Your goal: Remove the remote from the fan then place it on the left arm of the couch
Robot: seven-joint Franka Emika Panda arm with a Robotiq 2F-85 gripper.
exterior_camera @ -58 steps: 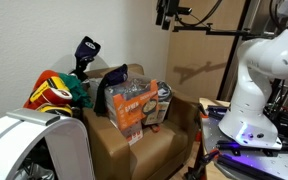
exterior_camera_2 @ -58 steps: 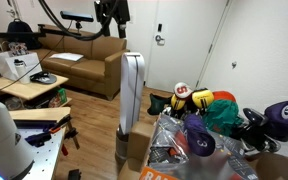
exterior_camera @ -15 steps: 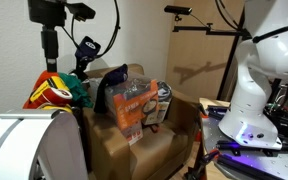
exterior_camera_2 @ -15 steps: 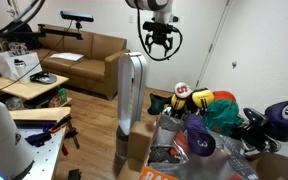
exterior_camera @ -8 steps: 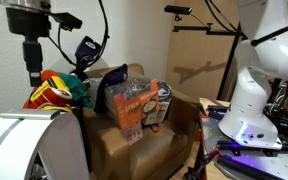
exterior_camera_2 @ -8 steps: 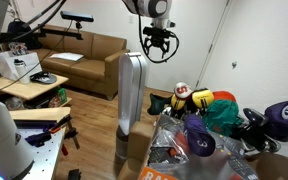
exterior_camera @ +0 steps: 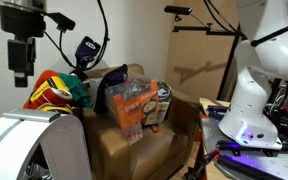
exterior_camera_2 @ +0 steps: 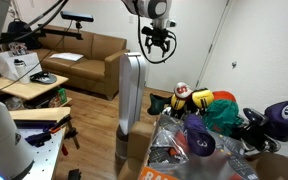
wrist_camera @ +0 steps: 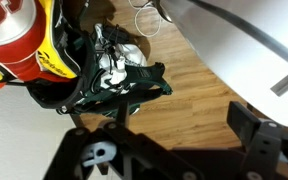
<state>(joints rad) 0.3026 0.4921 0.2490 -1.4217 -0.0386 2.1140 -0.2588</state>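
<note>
The white fan shows as a rounded housing at the lower left [exterior_camera: 29,140], as a tall narrow ring [exterior_camera_2: 132,95], and fills the wrist view's upper right [wrist_camera: 234,40]. A small grey bar [wrist_camera: 287,78] lies on its housing; I cannot tell whether it is the remote. The small tan-brown couch [exterior_camera: 149,150] stands beside the fan, piled with things. My gripper [exterior_camera: 21,78] hangs above the fan's top in both exterior views [exterior_camera_2: 157,47]. It is open and empty [wrist_camera: 174,140], with only wood floor between its fingers.
Red and yellow golf club headcovers, green cloth [wrist_camera: 114,78], a dark headcover and a large orange ramen box [exterior_camera: 134,108] crowd the small couch. A large brown sofa [exterior_camera_2: 84,55] and a desk [exterior_camera_2: 24,85] stand behind. The robot base [exterior_camera: 249,100] is nearby.
The gripper has moved sideways and slightly down, coming over the top of the fan. It stays open and empty. The fan has turned slightly. Nothing else has moved.
</note>
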